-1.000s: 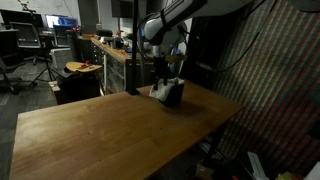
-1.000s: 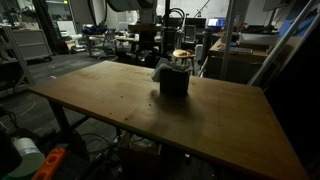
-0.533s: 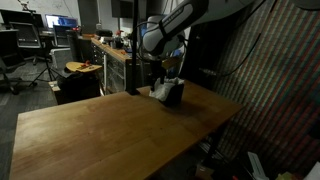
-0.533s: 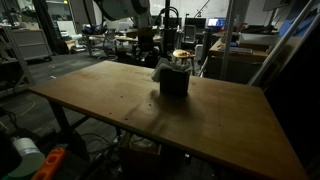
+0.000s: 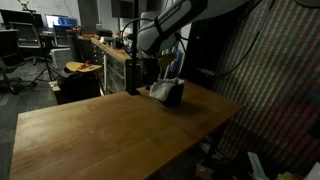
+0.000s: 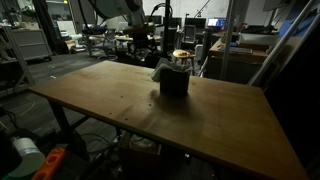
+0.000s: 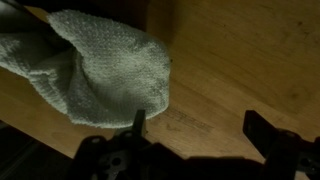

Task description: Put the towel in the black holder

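Some of the towel (image 6: pixel 161 69) bulges over the black holder (image 6: pixel 175 85) on the table (image 6: pixel 110 90). My tool (image 7: pixel 195 128) hangs above, jaws apart and empty. Risk: a fingertip could snag that loose fold and drag it out.

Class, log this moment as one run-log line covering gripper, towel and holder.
gripper: open, empty | towel: in holder, hanging over rim | black holder: upright on wooden table

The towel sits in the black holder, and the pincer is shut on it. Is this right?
No. The towel sits in the black holder, but the pincer is open and empty; the wrist view shows this.
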You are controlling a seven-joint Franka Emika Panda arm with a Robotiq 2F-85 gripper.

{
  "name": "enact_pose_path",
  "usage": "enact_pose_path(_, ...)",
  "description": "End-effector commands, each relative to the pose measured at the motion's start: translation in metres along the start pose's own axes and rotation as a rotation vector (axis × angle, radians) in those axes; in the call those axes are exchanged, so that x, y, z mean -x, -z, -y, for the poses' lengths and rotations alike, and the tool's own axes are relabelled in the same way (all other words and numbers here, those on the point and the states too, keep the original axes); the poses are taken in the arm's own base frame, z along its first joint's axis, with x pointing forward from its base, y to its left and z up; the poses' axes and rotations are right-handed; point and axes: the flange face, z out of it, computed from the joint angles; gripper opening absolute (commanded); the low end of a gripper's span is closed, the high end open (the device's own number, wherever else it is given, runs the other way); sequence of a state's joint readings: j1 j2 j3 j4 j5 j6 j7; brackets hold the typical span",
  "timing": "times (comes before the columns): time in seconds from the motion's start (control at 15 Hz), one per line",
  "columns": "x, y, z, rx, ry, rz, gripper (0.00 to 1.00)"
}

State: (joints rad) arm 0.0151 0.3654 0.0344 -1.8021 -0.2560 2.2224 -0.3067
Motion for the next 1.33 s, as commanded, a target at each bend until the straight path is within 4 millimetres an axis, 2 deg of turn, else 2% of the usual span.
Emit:
enact_pose_path(0.0, 0.0, 0.004, -0.003, 0.019, 0.143, 0.022, 1.0)
enact_pose_path(0.2, -0.006, 0.003, -0.008, 0.062, 0.267, 0.043, 1.0)
enact_pose_path(0.4, -0.017, 0.003, -0.004, 0.119, 0.395, 0.057, 1.0)
enact_pose_path(0.8, -0.036, -0.022, 0.001, 0.196, 0.574, 0.12, 1.0)
enact_pose_path(1.07, -0.043, -0.042, -0.015, 0.278, 0.645, 0.177, 1.0)
enact_pose_path(1.27, -0.048, -0.048, -0.031, 0.335, 0.661, 0.214, 1.0)
